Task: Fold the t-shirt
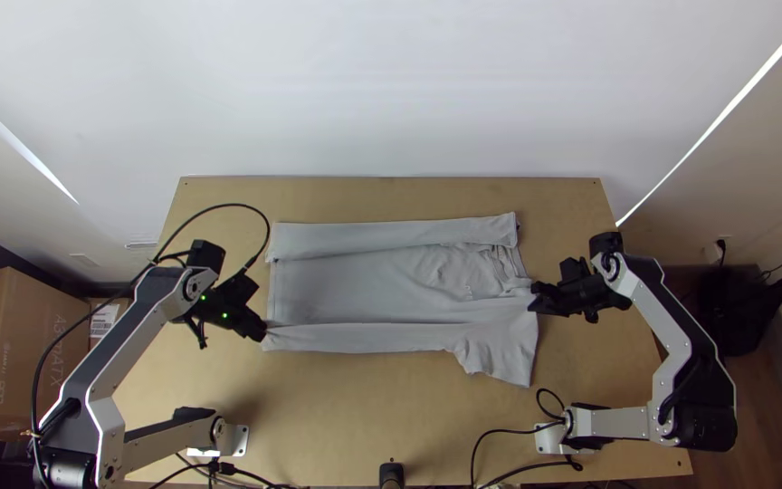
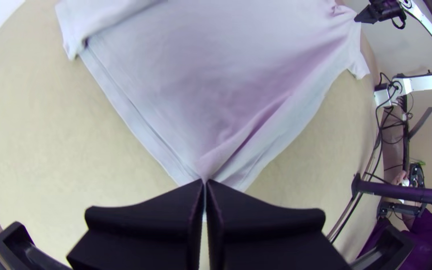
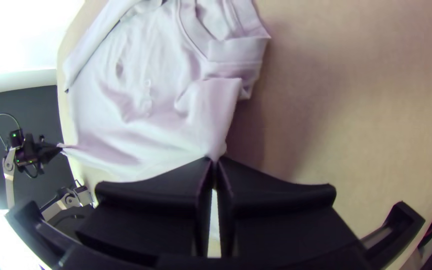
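Pale grey cloth t-shirt lies on the light wooden table, far side folded inward; black flat-fingered left gripper pinches its hem, matching right gripper its shoulder, probably to draw the near fold straight.

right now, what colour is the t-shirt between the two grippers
The t-shirt is light grey; the top view shows it best.

The light wooden table (a small dark dot marks each far corner) carries a grey t-shirt, folded over along its far side. Black cables run by the near edge.
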Action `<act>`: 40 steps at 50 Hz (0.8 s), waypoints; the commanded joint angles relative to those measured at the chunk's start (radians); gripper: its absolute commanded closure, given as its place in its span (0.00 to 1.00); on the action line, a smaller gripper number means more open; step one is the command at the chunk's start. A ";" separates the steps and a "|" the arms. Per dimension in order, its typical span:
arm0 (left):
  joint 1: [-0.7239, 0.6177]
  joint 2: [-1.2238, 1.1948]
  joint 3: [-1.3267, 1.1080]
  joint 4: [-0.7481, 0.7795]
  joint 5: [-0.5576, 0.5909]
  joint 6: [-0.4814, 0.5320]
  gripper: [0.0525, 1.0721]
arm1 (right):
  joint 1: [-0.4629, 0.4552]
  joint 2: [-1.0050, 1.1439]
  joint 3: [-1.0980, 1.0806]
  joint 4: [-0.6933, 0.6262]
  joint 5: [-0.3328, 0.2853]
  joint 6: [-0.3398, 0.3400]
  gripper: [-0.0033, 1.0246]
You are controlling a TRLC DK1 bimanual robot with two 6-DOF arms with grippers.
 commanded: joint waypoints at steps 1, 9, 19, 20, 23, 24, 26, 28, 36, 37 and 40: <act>0.016 0.054 0.078 0.001 0.009 -0.015 0.98 | 0.019 0.058 0.069 -0.038 -0.023 -0.006 0.98; 0.027 0.121 0.181 0.015 0.010 -0.019 0.98 | 0.028 0.112 0.163 -0.039 -0.041 0.014 0.98; 0.048 0.236 0.330 0.018 0.010 -0.017 0.98 | 0.045 0.201 0.293 -0.039 -0.040 0.028 0.98; 0.050 0.247 0.343 0.018 0.010 -0.015 0.98 | 0.045 0.210 0.307 -0.039 -0.040 0.030 0.98; 0.053 0.286 0.388 0.018 0.010 -0.019 0.98 | 0.045 0.239 0.356 -0.039 -0.040 0.034 0.98; 0.053 0.295 0.402 0.018 0.010 -0.019 0.98 | 0.045 0.247 0.370 -0.039 -0.040 0.036 0.98; 0.051 0.316 0.428 0.018 0.010 -0.019 0.98 | 0.048 0.268 0.406 -0.039 -0.040 0.042 0.98; 0.051 0.339 0.457 0.018 0.010 -0.020 0.98 | 0.050 0.286 0.436 -0.039 -0.040 0.043 0.98; 0.053 0.436 0.587 0.019 0.012 -0.040 0.98 | 0.051 0.394 0.566 -0.039 -0.040 0.056 0.98; 0.053 0.453 0.607 0.019 0.012 -0.043 0.98 | 0.051 0.408 0.583 -0.039 -0.040 0.057 0.98; 0.055 0.496 0.659 0.019 0.012 -0.052 0.98 | 0.056 0.449 0.630 -0.039 -0.040 0.062 0.98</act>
